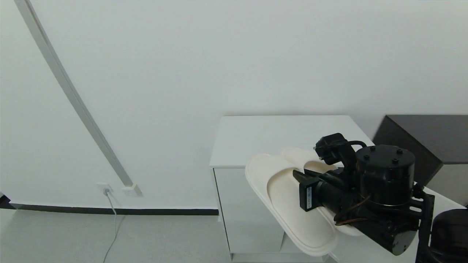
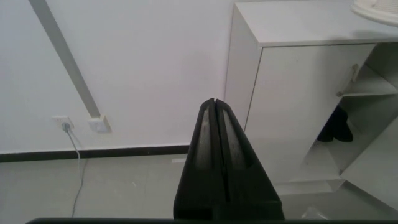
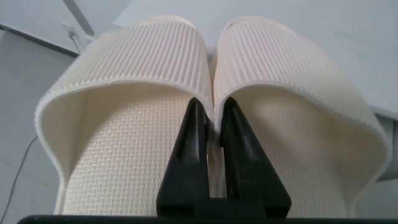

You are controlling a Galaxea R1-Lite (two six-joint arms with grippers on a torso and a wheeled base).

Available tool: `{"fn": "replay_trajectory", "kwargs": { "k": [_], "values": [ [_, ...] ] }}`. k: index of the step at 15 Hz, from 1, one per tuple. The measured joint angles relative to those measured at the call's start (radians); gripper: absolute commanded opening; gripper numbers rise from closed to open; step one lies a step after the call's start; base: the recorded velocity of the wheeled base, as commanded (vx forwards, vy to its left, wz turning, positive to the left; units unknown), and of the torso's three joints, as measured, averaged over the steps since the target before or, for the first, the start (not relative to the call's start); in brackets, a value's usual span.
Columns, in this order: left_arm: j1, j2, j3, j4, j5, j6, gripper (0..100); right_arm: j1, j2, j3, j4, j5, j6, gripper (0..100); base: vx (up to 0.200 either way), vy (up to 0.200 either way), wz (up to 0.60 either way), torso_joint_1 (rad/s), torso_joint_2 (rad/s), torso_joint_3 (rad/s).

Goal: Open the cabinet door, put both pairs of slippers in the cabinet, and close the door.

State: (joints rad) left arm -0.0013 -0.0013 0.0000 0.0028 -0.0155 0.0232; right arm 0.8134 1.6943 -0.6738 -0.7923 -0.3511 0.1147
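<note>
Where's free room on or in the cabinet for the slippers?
The cabinet top is bare from the wall to its front edge, left of the slippers held by the right gripper. Inside, the shelf looks bare as far as it shows. Below it, a dark thing sits at the back. Crowded: the front right, where gripper and slippers hang.

There were two slippers (image 1: 292, 197), one white cabinet (image 1: 278, 135), one dark box (image 1: 420, 135), one wall plug (image 1: 106, 190), one cord (image 1: 114, 226) and one grey strip (image 1: 73, 95).

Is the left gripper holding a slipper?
No, the left gripper has its jaws pressed together with nothing between them.
</note>
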Motion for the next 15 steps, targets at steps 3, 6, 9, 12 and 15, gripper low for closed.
{"fn": "replay_trajectory", "kwargs": {
  "k": [3,6,9,12,15],
  "values": [
    [-0.001,0.000,0.000,0.000,0.000,0.000,0,0.004,0.000,0.003,-0.001,0.000,-0.001,0,0.000,0.000,0.00,0.000,0.00,0.000],
    [0.000,0.000,0.000,0.000,0.000,0.000,0,0.004,0.000,0.006,-0.001,0.000,-0.001,0,0.000,0.000,0.00,0.000,0.00,0.000],
    [0.000,0.000,0.000,0.000,0.000,0.001,0,0.005,0.000,0.010,-0.001,-0.002,-0.001,0,0.000,0.000,0.00,0.000,0.00,0.000],
    [-0.001,0.000,0.000,0.000,0.000,0.003,0,0.007,0.000,0.011,-0.001,-0.002,-0.001,0,0.000,-0.133,0.00,0.003,0.00,0.005],
    [-0.001,0.000,0.000,0.000,0.000,0.004,0,0.007,0.001,0.011,-0.002,-0.001,-0.001,0,0.000,-0.200,0.00,0.007,0.00,0.004]
  ]
}}
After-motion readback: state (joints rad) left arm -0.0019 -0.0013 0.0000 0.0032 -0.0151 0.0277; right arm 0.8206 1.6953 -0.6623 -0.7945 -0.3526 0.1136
